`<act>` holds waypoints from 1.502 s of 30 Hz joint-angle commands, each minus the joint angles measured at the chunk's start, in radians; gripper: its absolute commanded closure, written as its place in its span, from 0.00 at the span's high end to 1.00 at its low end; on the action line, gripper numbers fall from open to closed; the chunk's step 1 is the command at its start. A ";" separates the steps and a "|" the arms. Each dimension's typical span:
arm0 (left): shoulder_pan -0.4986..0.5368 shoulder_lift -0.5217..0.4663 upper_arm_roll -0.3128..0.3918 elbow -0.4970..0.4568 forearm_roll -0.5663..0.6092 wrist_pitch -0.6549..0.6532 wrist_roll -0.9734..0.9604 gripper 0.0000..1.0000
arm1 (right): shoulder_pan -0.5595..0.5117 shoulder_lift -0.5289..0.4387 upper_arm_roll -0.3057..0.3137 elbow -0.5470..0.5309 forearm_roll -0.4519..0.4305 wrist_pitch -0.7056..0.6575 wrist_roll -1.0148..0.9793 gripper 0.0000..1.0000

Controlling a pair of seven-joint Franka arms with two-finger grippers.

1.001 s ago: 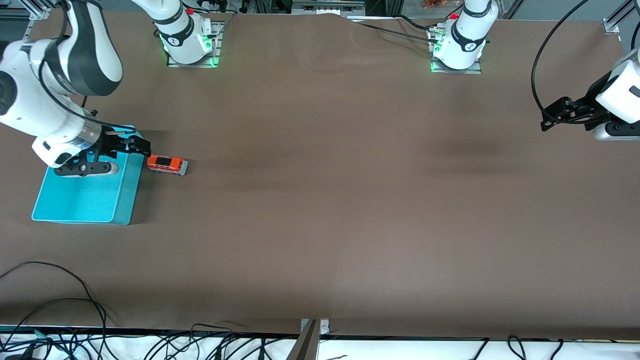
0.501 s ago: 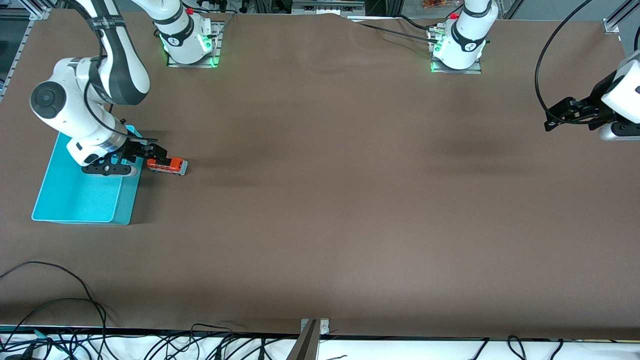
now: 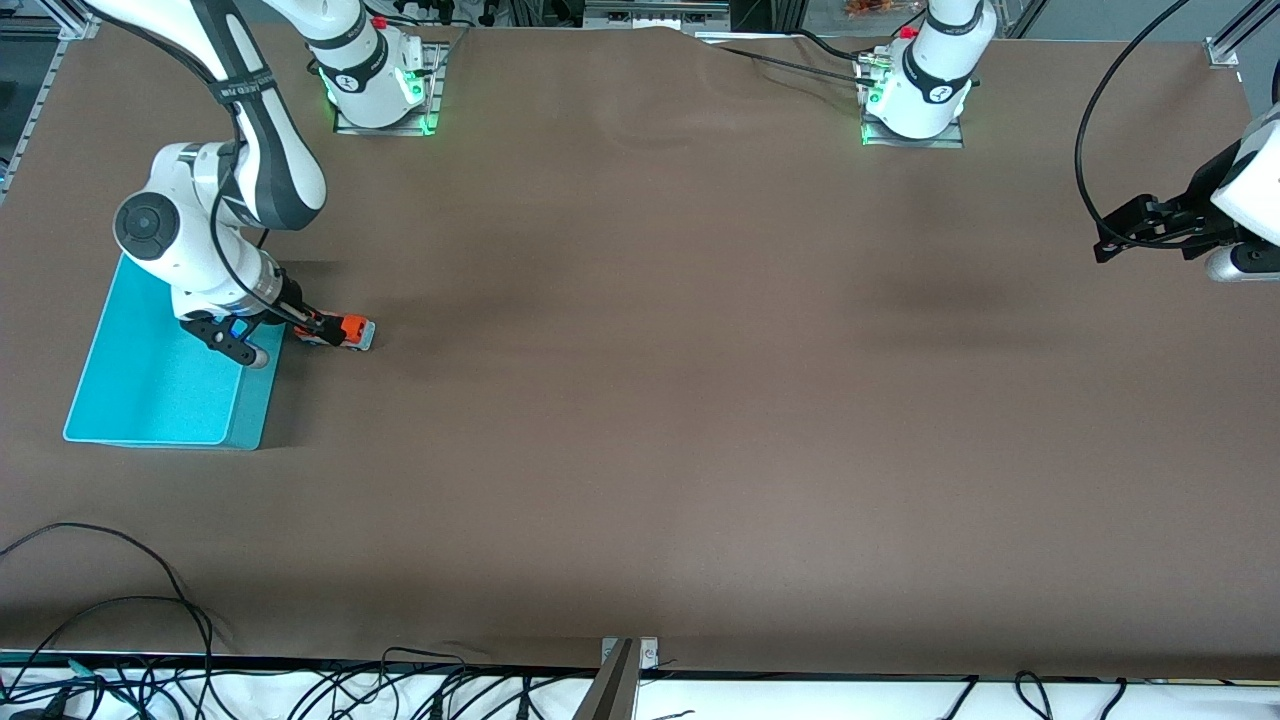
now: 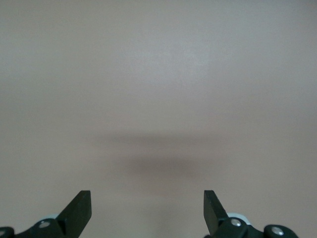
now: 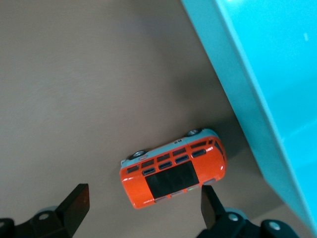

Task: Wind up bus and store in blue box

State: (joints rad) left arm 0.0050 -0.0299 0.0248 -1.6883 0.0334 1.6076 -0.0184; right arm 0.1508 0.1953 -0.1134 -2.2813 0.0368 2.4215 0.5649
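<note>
Here the bus (image 3: 343,331) stands on the brown worktop (image 3: 660,380) just beside the blue box (image 3: 160,385) (at the right arm's end). The right pincer (image 3: 322,327) hovers over the bus, fingers spread wide. The left pincer (image 3: 1112,233) waits over the worktop's other end, also open, holding nothing.

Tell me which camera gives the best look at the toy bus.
The right wrist view: the bus shows whole from above, roof windows plain, beside the blue box. In the front view it is tiny and partly hidden under the open right gripper. The left wrist view shows none of it.
</note>
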 commanded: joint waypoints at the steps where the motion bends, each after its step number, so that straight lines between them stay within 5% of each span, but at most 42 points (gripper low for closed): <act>1: 0.009 0.010 -0.002 0.025 -0.024 -0.020 -0.002 1.00 | -0.002 0.003 0.005 -0.023 0.017 0.025 0.136 1.00; 20: 0.027 0.010 -0.002 0.025 -0.026 -0.020 0.000 1.00 | -0.002 0.070 0.005 -0.083 0.017 0.166 0.624 1.00; 37: 0.027 0.010 -0.002 0.025 -0.026 -0.034 0.001 1.00 | -0.002 0.142 0.003 -0.086 0.017 0.263 0.668 1.00; 38: 0.027 0.010 -0.002 0.025 -0.026 -0.035 0.000 1.00 | -0.002 0.142 0.003 -0.084 0.017 0.263 0.668 0.95; 43: 0.026 0.010 -0.002 0.025 -0.026 -0.034 0.000 1.00 | -0.002 0.133 0.003 -0.084 0.017 0.258 0.668 0.27; 45: 0.027 0.010 -0.002 0.025 -0.026 -0.035 0.000 1.00 | -0.005 0.128 0.003 -0.084 0.017 0.257 0.670 0.11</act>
State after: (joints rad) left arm 0.0254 -0.0299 0.0247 -1.6883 0.0334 1.5934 -0.0183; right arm 0.1501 0.3424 -0.1135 -2.3568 0.0370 2.6654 1.2246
